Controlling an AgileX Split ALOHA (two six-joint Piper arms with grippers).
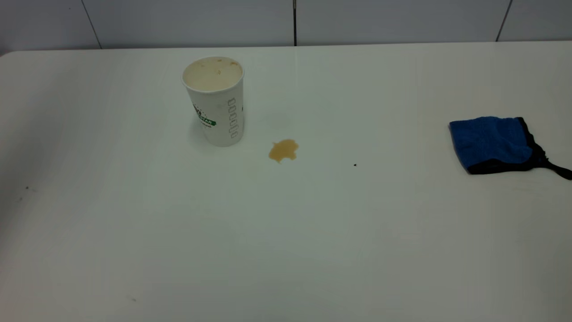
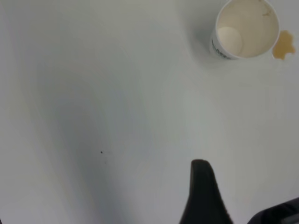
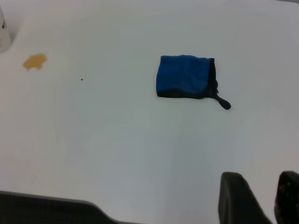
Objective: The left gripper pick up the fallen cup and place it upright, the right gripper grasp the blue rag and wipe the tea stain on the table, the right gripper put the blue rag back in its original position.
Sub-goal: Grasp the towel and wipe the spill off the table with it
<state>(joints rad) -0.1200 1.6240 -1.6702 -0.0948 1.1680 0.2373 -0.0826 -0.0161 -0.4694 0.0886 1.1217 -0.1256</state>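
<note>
The white paper cup (image 1: pixel 215 100) with green print stands upright at the table's back left; it also shows in the left wrist view (image 2: pixel 246 29), empty inside. A small brown tea stain (image 1: pixel 283 150) lies just to the right of the cup, and shows in both wrist views (image 2: pixel 284 45) (image 3: pixel 34 61). The blue rag (image 1: pixel 491 143) with black trim lies folded at the right side, also in the right wrist view (image 3: pixel 186 77). Neither gripper shows in the exterior view. My left gripper (image 2: pixel 247 189) is open and empty, well back from the cup. My right gripper (image 3: pixel 260 181) is open and empty, short of the rag.
The white table (image 1: pixel 286 232) has a tiny dark speck (image 1: pixel 355 165) between the stain and the rag. A grey tiled wall (image 1: pixel 402 20) runs behind the table's far edge. A dark edge (image 3: pixel 46 207) shows low in the right wrist view.
</note>
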